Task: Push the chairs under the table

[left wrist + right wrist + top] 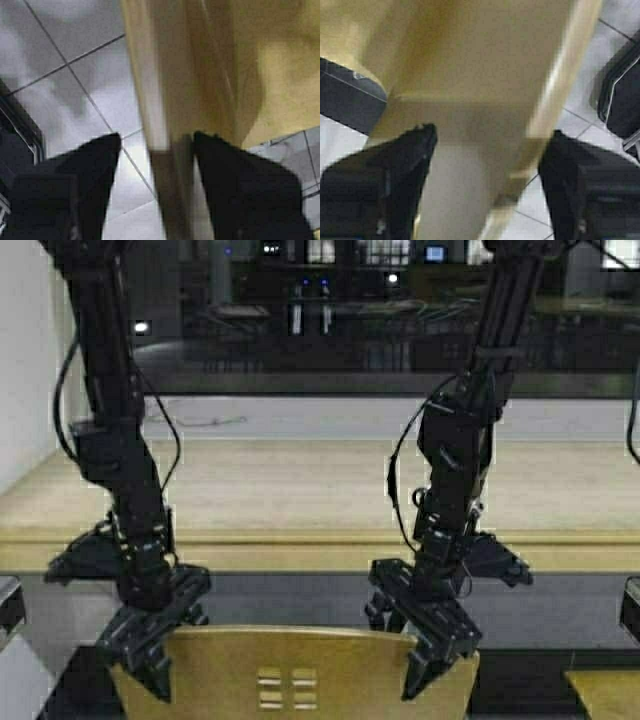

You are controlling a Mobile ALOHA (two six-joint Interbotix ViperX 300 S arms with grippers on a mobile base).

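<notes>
i'm over grey floor tiles (75,95), facing a long pale-yellow wooden surface (320,490) with a dark glass wall behind it. nearest me, the yellow-tan moulded plywood chair (290,670) with small square cutouts shows its backrest just short of the surface's front edge. my left gripper (150,635) straddles the backrest's left end with fingers (90,165) spread, one either side of the edge. my right gripper (430,635) sits at the right end, likewise spread around it.
</notes>
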